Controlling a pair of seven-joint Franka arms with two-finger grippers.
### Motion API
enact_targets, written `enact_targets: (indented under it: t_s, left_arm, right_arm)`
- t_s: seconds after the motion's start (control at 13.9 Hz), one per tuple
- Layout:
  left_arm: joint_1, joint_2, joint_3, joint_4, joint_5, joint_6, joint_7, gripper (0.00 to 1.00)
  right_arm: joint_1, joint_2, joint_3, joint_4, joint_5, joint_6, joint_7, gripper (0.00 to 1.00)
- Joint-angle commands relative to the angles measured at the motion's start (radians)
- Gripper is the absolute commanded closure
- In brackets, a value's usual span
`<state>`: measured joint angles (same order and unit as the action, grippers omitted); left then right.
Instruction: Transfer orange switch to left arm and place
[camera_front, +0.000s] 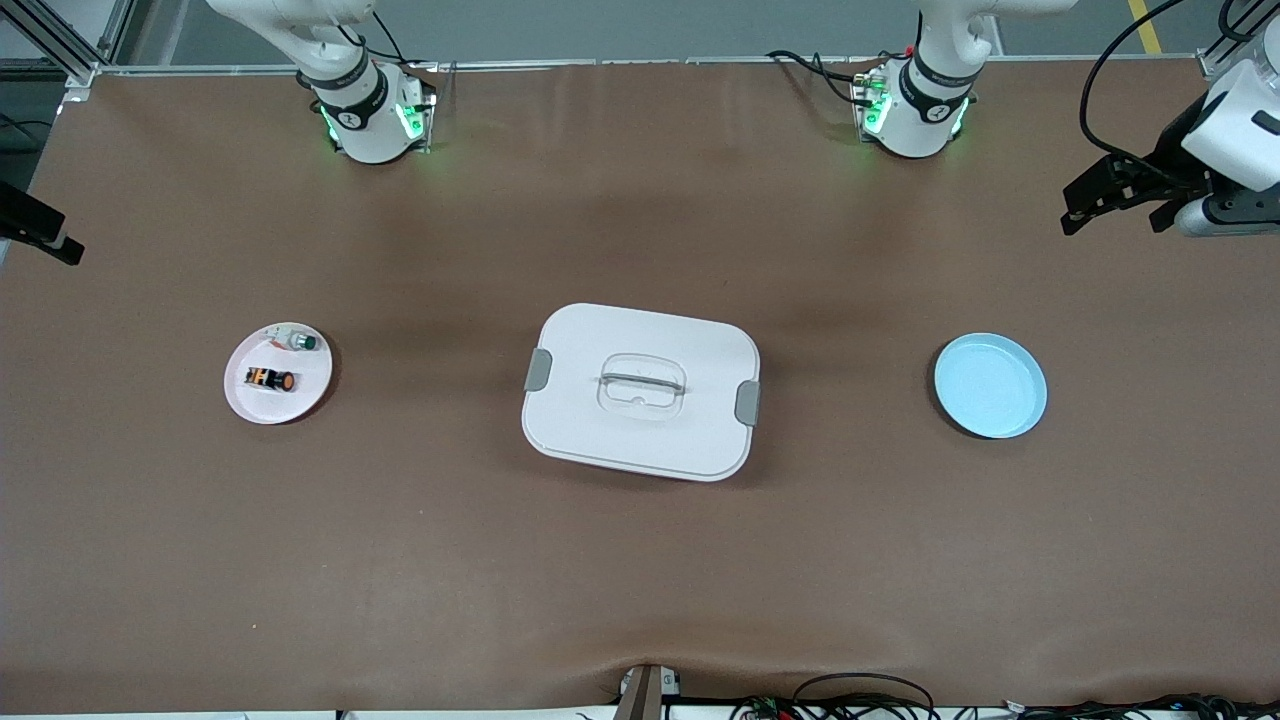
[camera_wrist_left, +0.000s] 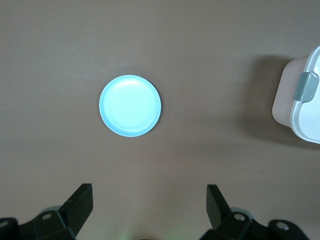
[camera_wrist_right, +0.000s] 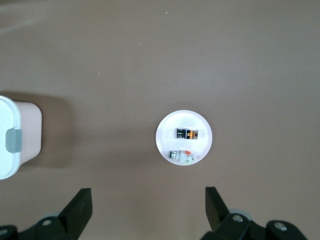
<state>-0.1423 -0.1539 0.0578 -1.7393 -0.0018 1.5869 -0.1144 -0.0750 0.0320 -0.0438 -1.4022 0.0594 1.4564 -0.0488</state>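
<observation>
Left tool (camera_wrist_left: 147, 210): fingers spread wide, holding and touching nothing, hanging high over the brown desk (camera_front: 640, 560) at the left arm's end, with the blue plate (camera_wrist_left: 130, 106) below it. Right tool (camera_wrist_right: 147, 210): fingers likewise spread wide and empty, hanging high over the right arm's end of the desk, with the pink plate (camera_wrist_right: 184, 126) below it. In the front view the left tool (camera_front: 1120, 205) showed at the frame's edge; of the right tool only a dark part showed at the other edge.

The orange switch (camera_front: 270, 379) lay on its side on the pink plate (camera_front: 245, 400), apart from the green-capped switch (camera_front: 301, 342) on the same plate, which lay farther from the front camera. The box (camera_front: 640, 390) stood closed, lid on and grey clips at its ends, at the middle of the desk between the two plates and well apart from each. The blue plate (camera_front: 990, 385) carried nothing.

Progress, as judged: none of the transfer was done. The switch was untouched; the pick-up by the right arm, the passage over or around the box, the hand-over to the left arm and, presumably, the setting-down on the blue plate all remained.
</observation>
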Motion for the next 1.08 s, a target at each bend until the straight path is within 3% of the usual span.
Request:
enact_targets:
  t_s: [0.0,1.01]
  left_arm:
    - [0.003,0.013,-0.001,0.021,0.020,-0.015,0.021,0.00]
    - [0.003,0.020,-0.001,0.032,0.019,-0.019,0.024,0.00]
  right_arm:
    - [-0.008,-0.015,0.010,-0.001,0.005,-0.011,0.009,0.00]
    - [-0.006,-0.015,0.012,-0.003,-0.021,-0.016,0.009,0.00]
